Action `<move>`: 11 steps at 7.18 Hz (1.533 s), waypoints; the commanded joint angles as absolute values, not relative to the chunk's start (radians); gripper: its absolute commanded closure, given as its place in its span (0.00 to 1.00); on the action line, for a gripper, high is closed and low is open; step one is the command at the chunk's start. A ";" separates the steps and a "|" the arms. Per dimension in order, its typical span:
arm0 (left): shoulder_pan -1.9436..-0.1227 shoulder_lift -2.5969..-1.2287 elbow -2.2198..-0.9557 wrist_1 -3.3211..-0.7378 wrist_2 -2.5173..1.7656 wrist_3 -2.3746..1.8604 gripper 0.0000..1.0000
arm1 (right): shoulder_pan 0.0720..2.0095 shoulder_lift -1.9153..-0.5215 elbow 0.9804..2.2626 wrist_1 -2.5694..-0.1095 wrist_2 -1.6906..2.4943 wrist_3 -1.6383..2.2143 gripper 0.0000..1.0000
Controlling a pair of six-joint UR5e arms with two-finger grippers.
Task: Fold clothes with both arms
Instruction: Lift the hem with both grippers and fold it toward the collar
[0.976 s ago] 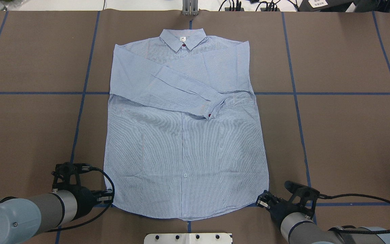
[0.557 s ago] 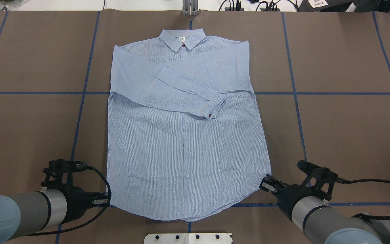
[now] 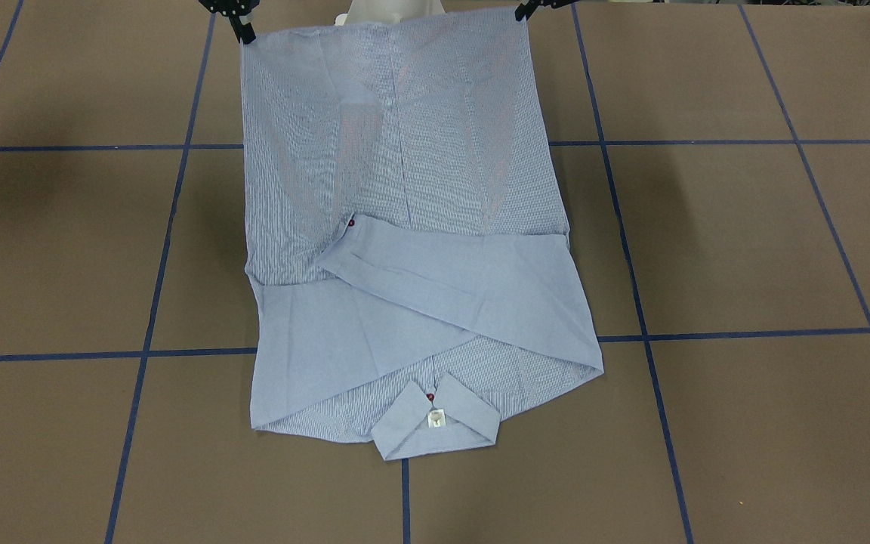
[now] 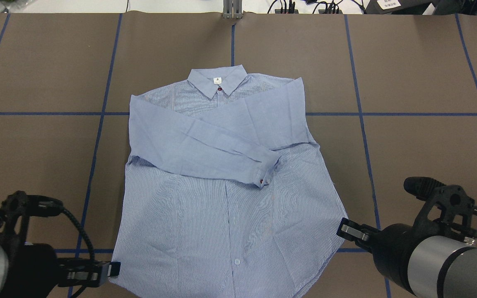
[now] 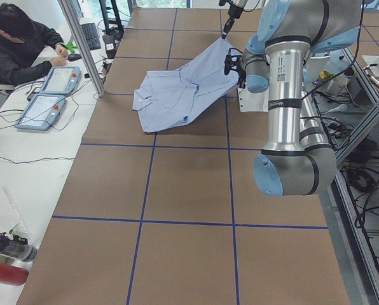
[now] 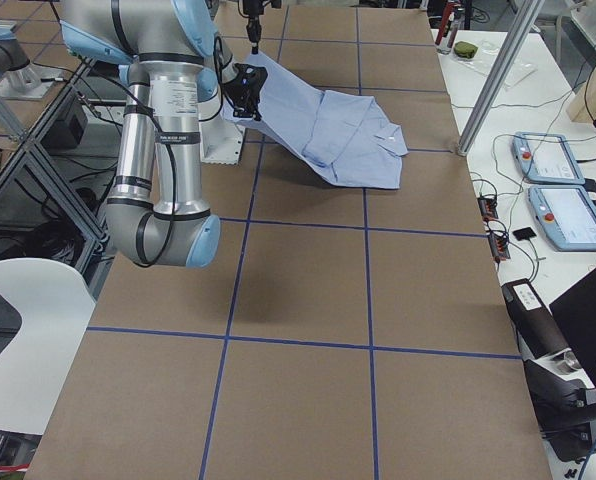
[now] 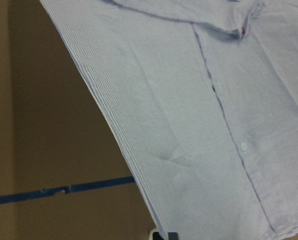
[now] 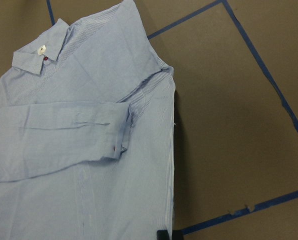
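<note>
The light blue striped shirt (image 4: 222,215) lies front up on the brown table, sleeves crossed over the chest, collar (image 4: 218,80) at the far side. Its near hem hangs lifted off the table between my two grippers. My left gripper (image 4: 113,268) is shut on the hem's left corner; it also shows at the top right of the front-facing view (image 3: 523,10). My right gripper (image 4: 343,229) is shut on the hem's right corner and shows there at the top left (image 3: 243,30). A cuff with a red button (image 4: 261,181) lies mid-shirt.
Blue tape lines (image 4: 97,124) grid the brown table cover. A metal post (image 4: 232,9) stands at the far edge. The white pedestal base (image 3: 390,11) sits behind the lifted hem. An operator (image 5: 18,38) and teach pendants (image 6: 558,190) are at a side table.
Both grippers have risen and drawn back toward the robot with the hem corners. The whole shirt has slid toward the robot, its collar now well away from the far edge.
</note>
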State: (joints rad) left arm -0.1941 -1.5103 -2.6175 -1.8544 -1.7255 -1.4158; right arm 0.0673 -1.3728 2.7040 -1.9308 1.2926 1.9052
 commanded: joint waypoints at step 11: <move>-0.600 -1.867 -1.974 -1.873 -1.649 -1.146 1.00 | 0.615 -1.097 1.886 -1.524 1.529 1.432 1.00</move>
State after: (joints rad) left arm -0.5865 -1.8573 -2.0258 -1.8155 -1.6499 -1.2101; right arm 0.5729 -1.1133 1.9878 -1.6026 1.4832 1.4943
